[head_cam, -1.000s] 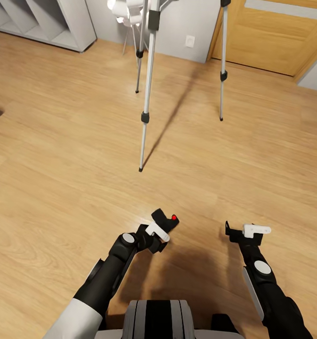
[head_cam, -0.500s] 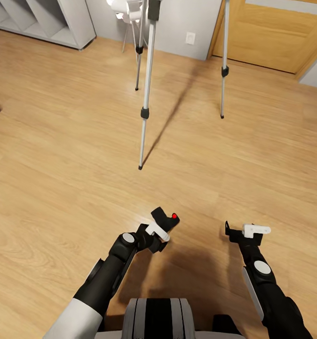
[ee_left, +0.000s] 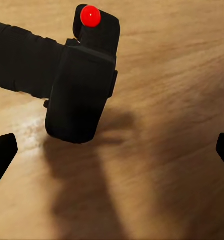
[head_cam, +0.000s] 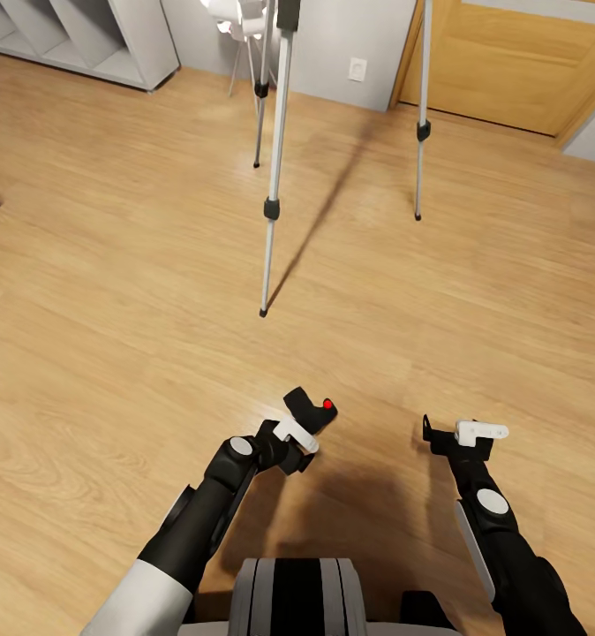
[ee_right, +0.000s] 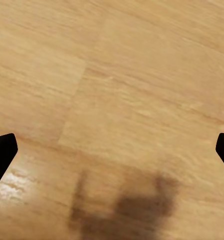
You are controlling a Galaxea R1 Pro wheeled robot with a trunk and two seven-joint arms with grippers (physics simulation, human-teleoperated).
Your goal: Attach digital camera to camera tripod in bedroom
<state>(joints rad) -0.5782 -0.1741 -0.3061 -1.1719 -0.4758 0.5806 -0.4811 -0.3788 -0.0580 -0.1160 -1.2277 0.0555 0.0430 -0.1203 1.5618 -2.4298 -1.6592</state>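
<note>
Digital camera (head_cam: 313,410): rides just ahead of the left gripper (head_cam: 296,435), low in the head view, clear of the floor (head_cam: 112,309) and casting a soft shadow on it. Keeps the same place against the gripper as a second ago.

Left gripper: shows both fingertips (ee_left: 2,152) spread wide in the left wrist view, neither pad visibly on the camera body; contact point hidden.

Right gripper (head_cam: 456,431): spread apart and empty, held over bare boards.

Change: whole head view shifted slightly against the room, arms unmoved within it. Reads as the robot or its head moving, not the things. Suggests the approach is under way, with mounting not yet begun.

Camera tripod (head_cam: 275,132): stands well ahead of both grippers, head cut off by the upper edge.

Materials and shapes:
- Camera matte black and blocky, with a stubby cylindrical lens and a glossy round red button on top.
- Tripod legs slim silver tubes with black collars and feet.
- Floor pale wood planks with visible grain and a faint sheen.
- Beyond the tripod: wooden door (head_cam: 518,71), grey shelf unit (head_cam: 94,35), white floor lamp (head_cam: 236,13).
</note>
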